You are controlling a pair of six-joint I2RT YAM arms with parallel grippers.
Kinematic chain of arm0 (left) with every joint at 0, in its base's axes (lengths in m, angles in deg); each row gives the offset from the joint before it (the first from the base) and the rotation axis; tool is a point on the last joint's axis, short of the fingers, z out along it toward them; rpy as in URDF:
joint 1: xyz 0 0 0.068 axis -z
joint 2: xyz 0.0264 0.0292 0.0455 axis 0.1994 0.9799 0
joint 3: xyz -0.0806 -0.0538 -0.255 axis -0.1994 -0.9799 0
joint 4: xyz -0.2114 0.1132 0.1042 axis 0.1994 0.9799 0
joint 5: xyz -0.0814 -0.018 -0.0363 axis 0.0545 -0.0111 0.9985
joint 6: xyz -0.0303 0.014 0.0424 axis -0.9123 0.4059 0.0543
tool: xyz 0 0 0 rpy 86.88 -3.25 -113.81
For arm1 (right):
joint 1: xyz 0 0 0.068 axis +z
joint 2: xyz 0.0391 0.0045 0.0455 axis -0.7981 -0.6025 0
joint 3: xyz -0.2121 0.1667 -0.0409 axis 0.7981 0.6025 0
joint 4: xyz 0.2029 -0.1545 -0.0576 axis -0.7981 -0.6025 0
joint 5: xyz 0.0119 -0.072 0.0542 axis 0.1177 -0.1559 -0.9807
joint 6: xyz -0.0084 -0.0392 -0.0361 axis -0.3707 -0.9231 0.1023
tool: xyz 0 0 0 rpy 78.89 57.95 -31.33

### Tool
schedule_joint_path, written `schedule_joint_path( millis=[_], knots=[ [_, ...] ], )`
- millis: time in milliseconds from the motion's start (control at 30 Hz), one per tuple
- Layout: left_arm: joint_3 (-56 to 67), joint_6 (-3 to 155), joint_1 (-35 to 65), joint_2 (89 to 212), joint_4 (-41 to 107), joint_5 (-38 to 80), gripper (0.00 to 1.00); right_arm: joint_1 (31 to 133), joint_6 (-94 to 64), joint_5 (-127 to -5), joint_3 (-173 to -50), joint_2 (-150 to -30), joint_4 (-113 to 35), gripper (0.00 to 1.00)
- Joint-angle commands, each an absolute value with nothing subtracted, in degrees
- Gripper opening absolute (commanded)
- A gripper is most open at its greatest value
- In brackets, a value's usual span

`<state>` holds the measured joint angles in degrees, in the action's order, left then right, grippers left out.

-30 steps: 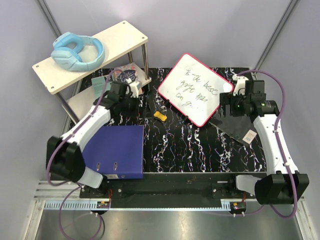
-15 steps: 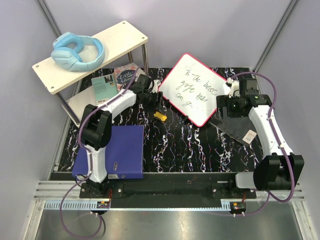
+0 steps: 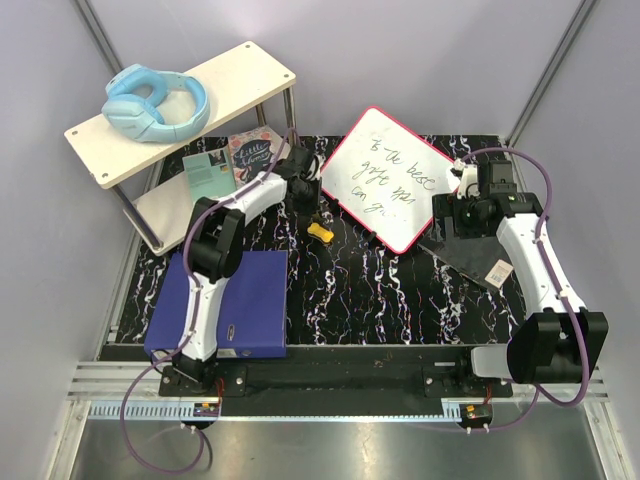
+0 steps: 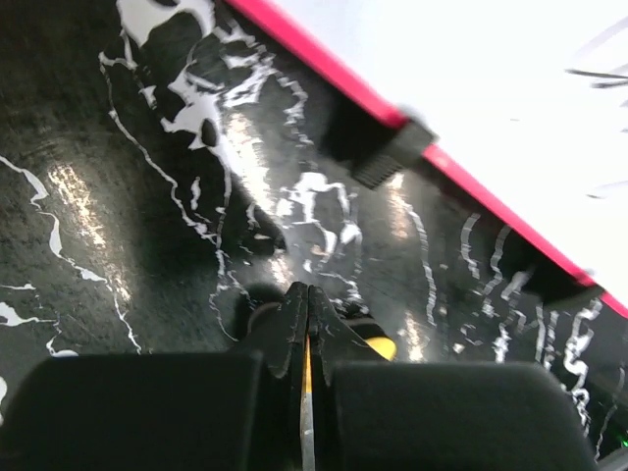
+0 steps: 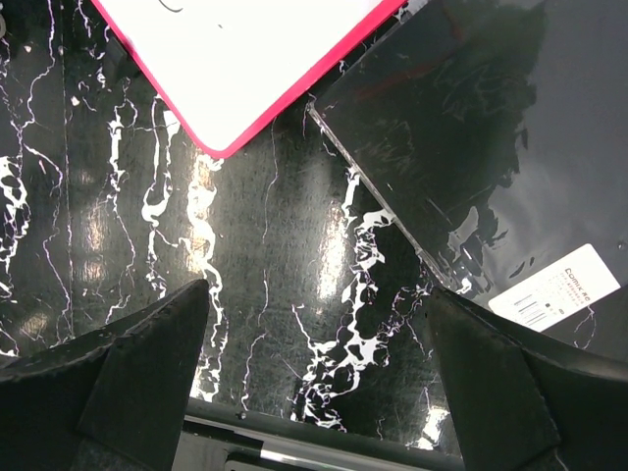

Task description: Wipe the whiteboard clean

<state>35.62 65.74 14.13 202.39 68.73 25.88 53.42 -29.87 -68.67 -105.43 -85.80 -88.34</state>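
1. The left pincer (image 4: 307, 306) is squeezed closed, its two fingers pressed flat together with only a hairline gap and nothing clamped between them.
2. Just ahead of it and to its right runs the red edge of the whiteboard (image 3: 392, 178). The board stands tilted back on the black marbled table (image 3: 400, 290), turned at an angle, with dark handwriting across it.
3. A small yellow thing (image 3: 319, 232) sits on the table just beside this pincer, on its near side. From the wrist view only a bit of it peeks out by the fingers.
4. The right pincer (image 5: 316, 290) is spread wide, its fingers far apart and holding nothing.
5. Ahead and to the left of the right pincer is a rounded corner of the whiteboard. Ahead and to the right lies a dark grey folder (image 5: 461, 128) with a white label (image 5: 554, 294), one edge just beside the board's frame.
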Motion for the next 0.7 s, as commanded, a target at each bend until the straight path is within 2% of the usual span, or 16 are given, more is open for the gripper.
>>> schedule_joint_path(
  millis=[0,200,367,467,567,600,633,667],
  knots=[
    [39.35,64.14,14.08,205.0,70.92,22.76,0.0,53.3,-30.81,-70.74,-104.98,-83.54,-86.75,1.0],
    [34.02,64.93,14.16,202.82,72.85,23.45,0.0,53.3,-30.98,-70.83,-103.92,-82.49,-86.31,1.0],
    [22.16,62.74,14.43,193.43,70.76,19.5,0.0,53.3,-31.16,-70.65,-103.22,-81.87,-86.14,1.0],
    [19.67,62.64,14.43,190.17,69.43,20.2,0.0,53.3,-31.16,-70.56,-103.13,-81.7,-86.05,1.0],
    [19.75,62.38,14.43,188.05,69.43,17.75,0.33,53.3,-31.07,-70.65,-103.13,-81.52,-86.05,1.0],
    [19.93,62.38,14.34,187.35,69.43,15.39,0.52,53.3,-31.07,-70.48,-102.96,-81.35,-86.05,1.0],
    [20.02,62.38,14.43,186.73,69.43,14.67,0.62,53.3,-31.07,-70.56,-102.95,-81.34,-86.05,1.0],
    [20.37,62.99,14.43,185.68,69.17,14.32,0.68,53.21,-30.98,-70.3,-102.87,-81.26,-86.14,1.0]
  ],
)
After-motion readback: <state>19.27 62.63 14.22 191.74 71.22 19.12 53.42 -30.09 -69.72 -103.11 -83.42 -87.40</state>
